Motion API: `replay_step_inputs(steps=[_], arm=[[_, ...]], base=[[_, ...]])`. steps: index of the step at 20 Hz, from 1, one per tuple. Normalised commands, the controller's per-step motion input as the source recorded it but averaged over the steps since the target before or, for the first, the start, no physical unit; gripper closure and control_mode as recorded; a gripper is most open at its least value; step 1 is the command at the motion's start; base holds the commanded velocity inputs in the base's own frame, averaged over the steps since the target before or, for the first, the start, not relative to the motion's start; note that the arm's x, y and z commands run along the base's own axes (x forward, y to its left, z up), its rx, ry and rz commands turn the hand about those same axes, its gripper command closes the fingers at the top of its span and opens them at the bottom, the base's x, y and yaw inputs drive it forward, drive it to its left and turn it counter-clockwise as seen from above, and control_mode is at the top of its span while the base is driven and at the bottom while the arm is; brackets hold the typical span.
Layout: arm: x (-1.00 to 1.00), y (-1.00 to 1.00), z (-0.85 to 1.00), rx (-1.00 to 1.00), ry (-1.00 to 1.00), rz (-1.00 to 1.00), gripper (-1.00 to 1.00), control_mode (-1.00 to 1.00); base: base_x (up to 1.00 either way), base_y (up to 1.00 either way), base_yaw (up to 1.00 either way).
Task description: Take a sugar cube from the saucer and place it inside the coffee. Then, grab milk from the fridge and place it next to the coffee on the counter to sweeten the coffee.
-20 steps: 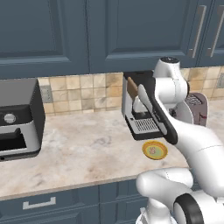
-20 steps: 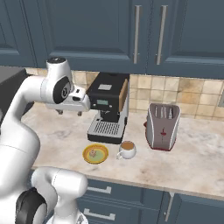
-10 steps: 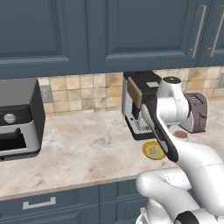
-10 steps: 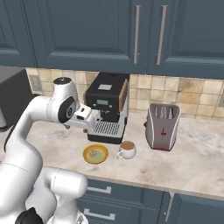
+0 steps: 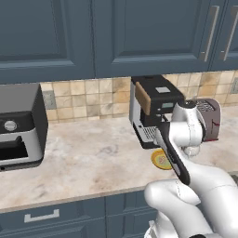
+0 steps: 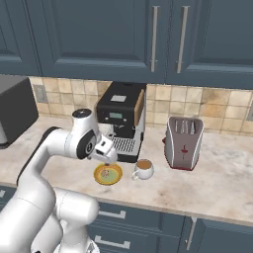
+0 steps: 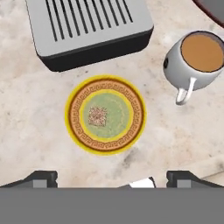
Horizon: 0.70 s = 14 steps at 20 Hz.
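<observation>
Close behind the saucer (image 7: 105,114) stands a black coffee machine (image 6: 121,118) whose grey slotted drip tray (image 7: 89,30) juts out over the tabletop (image 7: 30,109), its front edge just beside the saucer's rim. To the other side, near the saucer but apart from it, sits the coffee (image 7: 200,59), handle turned toward the front edge, brown liquid showing. A red-and-silver toaster (image 6: 183,142) stands beyond the cup, and a dark oven-like appliance (image 5: 18,125) is well apart at the far end.

The sugar cube (image 7: 97,116) lies in the pale green centre of the saucer. The end effector (image 7: 111,176) hangs above the dish with its fingers (image 7: 41,177) spread wide and nothing between them; the cube lies ahead of the gap, slightly toward one finger.
</observation>
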Motion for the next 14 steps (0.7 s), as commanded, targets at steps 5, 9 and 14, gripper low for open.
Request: replay_step_inputs(steps=[5, 9, 14], arm=[[0.1, -0.3, -0.5, 0.0, 0.0, -0.04, -1.0, -1.0], [0.24, -0.03, -0.42, 0.0, 0.0, 0.0, -1.0, -1.0], [0.25, 0.03, -0.26, 0.0, 0.0, 0.0, -1.0, -1.0]], base=[[0.0, 0.0, 0.0], [0.0, 0.0, 0.0], [0.0, 0.0, 0.0]])
